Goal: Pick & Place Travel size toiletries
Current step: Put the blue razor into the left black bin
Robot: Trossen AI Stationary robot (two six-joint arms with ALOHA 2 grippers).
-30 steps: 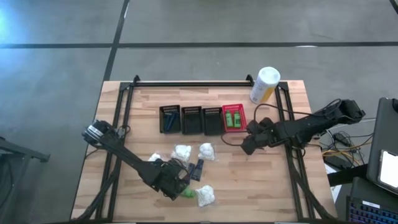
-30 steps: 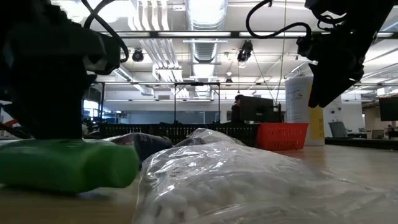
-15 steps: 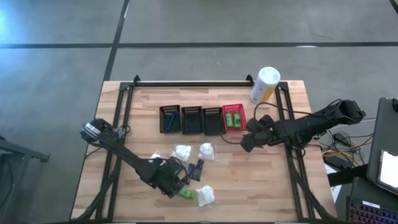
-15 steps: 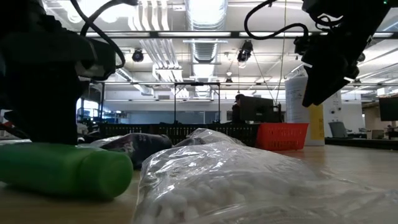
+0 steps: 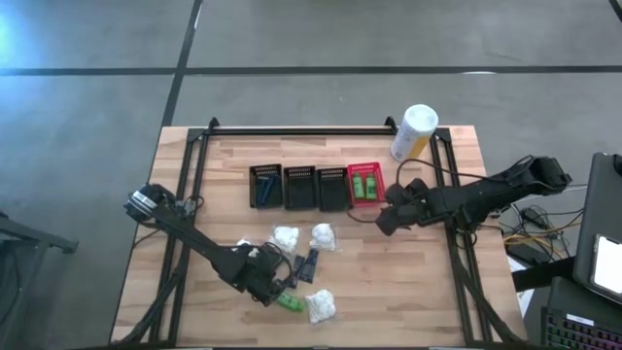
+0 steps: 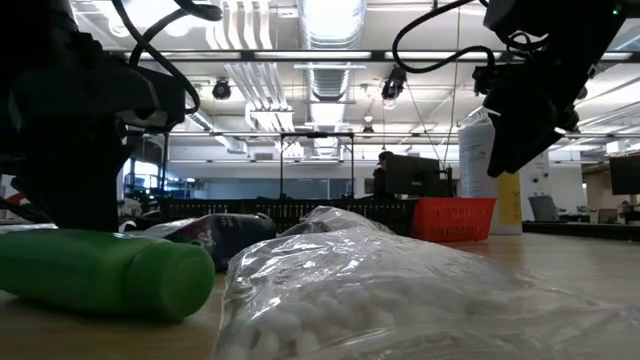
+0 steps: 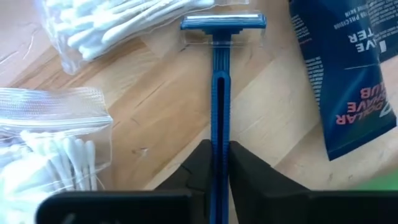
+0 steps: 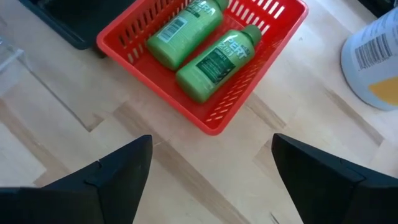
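A slim blue razor (image 7: 214,93) lies flat on the wood with my left gripper (image 7: 216,165) shut on its handle, near the table's front (image 5: 272,287). Beside it lie a dark blue tube (image 7: 348,74), a green bottle (image 5: 289,303) and white swab bags (image 5: 319,306) (image 5: 285,238) (image 5: 323,236). In the low view the green bottle (image 6: 100,270) and a bag (image 6: 400,290) fill the foreground. My right gripper (image 5: 384,222) hovers open by the red basket (image 8: 211,121), which holds two green bottles (image 8: 214,65). My left gripper pinches the razor's handle (image 7: 216,134) between its two fingers, toward the end away from the blade head (image 7: 222,23). The fingers come down at a slant from the table's near left. The razor still lies flat on the table.
Three black baskets (image 5: 298,187) stand in a row left of the red one; the leftmost (image 5: 265,185) holds blue items. A tall white-and-yellow canister (image 5: 413,131) stands at the far right. Bare wood lies between the baskets and the loose items.
My left gripper has shut on the razor's handle and has shifted a little. My right gripper has kept its place, open.
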